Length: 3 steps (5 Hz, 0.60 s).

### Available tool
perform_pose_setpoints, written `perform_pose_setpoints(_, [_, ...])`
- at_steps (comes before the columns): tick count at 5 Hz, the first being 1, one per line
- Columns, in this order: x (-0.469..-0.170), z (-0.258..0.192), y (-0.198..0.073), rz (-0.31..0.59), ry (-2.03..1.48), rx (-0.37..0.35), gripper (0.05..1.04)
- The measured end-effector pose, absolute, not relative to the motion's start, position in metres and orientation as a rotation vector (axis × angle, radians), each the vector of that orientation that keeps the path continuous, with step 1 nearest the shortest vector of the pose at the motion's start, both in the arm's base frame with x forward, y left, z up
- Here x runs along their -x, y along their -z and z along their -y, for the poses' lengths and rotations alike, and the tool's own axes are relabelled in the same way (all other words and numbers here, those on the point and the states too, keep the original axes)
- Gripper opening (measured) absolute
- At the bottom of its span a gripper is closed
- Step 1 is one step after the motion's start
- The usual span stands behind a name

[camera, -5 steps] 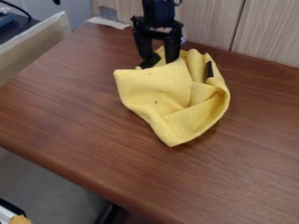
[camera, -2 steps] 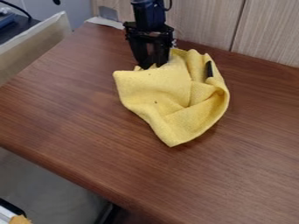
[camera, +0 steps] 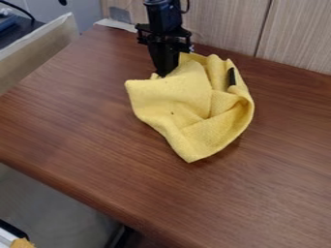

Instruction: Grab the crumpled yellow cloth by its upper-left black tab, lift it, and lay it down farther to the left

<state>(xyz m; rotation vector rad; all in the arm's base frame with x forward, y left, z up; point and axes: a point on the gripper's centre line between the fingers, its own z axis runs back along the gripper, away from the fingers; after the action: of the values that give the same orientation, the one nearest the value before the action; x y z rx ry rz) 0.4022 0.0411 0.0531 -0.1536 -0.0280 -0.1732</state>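
In the last moments, the gripper (camera: 164, 73) shifts slightly to the left side of the view, and its two fingers come together at the upper left edge of the yellow cloth (camera: 173, 101). They were wide apart at first, then nearer, and now they look closed, pointing downward. I cannot tell if some cloth is pinched between them. The cloth keeps almost the same shape and place, so I judge that this is the moment of grasping, and that the cloth is not lifted.

The cloth lies crumpled on the brown counter (camera: 97, 121), in front of the wooden panel (camera: 223, 29). One pointed corner is directed to the near side of the counter, toward the bottom of the view, and another corner sticks out to the left, below the gripper. The cloth is a little longer than wide; its long axis goes roughly from the panel side down to the near corner. On its upper right fold there is a narrow black strip (camera: 231, 76), standing nearly along this same direction.
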Motion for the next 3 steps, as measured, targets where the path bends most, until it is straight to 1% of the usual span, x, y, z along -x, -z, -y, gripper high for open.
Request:
perform_pose_setpoints(1, [-0.401, -0.04, -0.053, 0.007, 0.177, 0.122, 0.085])
perform_pose_setpoints(2, [-0.397, -0.043, -0.057, -0.014, 0.177, 0.073, 0.069])
perform_pose_setpoints(3, [-0.393, -0.048, -0.076, -0.009, 0.176, 0.023, 0.068])
